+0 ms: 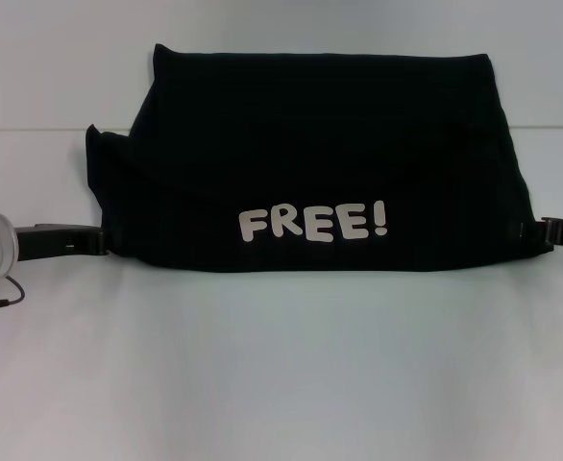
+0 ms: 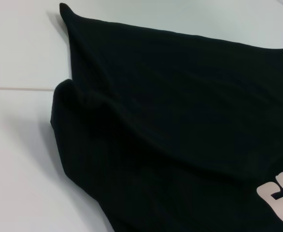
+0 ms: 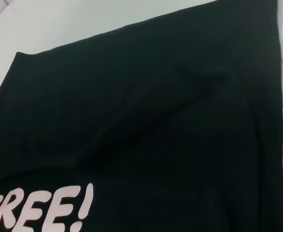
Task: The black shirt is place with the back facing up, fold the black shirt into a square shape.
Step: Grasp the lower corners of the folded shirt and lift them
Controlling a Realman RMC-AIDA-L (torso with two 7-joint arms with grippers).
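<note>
Left gripper (image 1: pixel 97 240) sits at the left near corner of the black shirt (image 1: pixel 320 163), its dark fingers reaching in from the left edge of the head view and meeting the fabric's edge. Whether those fingers are clamped on the cloth or merely against it cannot be told, since the tips are lost against the black fabric. Right gripper (image 1: pixel 543 233) is placed likewise at the right near corner, touching the shirt's edge; its state cannot be told either.

Black shirt lies on the white table (image 1: pixel 281 384), in the far half of the surface, centred between the two arms. It is folded over into a wide band: the near edge runs straight from one gripper to the other, and the far edge is narrower than the near one. A white "FREE!" print (image 1: pixel 313 223) faces up, just inside the near edge, roughly in the middle. A sleeve or corner of fabric (image 1: pixel 99 144) sticks out at the left side, beyond the upper layer.

Left wrist view shows the overlapping layers with soft creases and a pointed far corner (image 2: pixel 63 7). Right wrist view shows a raised wrinkle (image 3: pixel 204 79) in the fabric beyond the lettering
</note>
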